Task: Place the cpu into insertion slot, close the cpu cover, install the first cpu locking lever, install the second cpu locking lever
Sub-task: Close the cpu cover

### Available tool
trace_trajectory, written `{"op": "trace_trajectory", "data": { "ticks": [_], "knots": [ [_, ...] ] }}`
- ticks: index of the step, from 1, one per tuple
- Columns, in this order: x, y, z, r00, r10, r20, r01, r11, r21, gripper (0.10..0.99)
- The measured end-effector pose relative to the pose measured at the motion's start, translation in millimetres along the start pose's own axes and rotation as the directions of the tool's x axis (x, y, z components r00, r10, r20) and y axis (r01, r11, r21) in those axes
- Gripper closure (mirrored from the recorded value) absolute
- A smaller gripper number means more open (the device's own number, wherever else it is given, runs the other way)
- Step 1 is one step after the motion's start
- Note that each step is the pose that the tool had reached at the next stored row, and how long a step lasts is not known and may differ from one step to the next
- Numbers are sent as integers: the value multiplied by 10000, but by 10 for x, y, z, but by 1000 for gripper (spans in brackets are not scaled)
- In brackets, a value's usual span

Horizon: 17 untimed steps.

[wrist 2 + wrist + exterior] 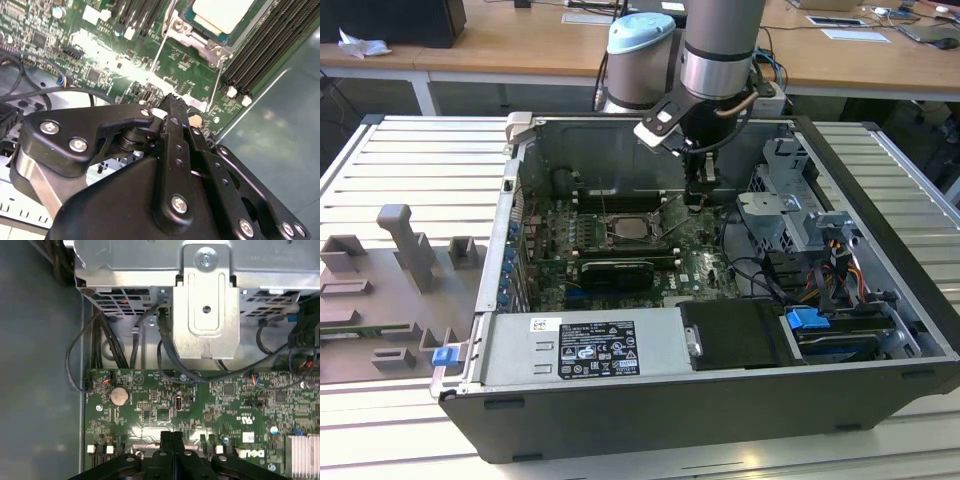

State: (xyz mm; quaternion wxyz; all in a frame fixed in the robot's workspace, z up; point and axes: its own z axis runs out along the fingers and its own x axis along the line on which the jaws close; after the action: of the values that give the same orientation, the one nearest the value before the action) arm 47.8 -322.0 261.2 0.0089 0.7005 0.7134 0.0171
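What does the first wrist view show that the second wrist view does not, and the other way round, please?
Of the two, the first wrist view alone has a silvery metal bracket with dark cables running past it, and a round coin battery on the board. The second wrist view alone has the cpu, pale face up inside a metal frame, with long black memory slots beside it. Both share the green motherboard and the gripper, its fingers shut together over the board.
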Motion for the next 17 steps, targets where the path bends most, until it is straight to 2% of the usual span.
{"op": "trace_trajectory", "data": {
  "ticks": [7, 13, 17],
  "knots": [
    [7, 115, 38, 9999, -120, 20, 120, 9999, 2, 980],
    [19, 111, 114, 9999, -158, 22, 158, 9999, 18, 980],
    [20, 94, 114, 9999, -158, 12, 158, 9995, 274, 980]
  ]
}}
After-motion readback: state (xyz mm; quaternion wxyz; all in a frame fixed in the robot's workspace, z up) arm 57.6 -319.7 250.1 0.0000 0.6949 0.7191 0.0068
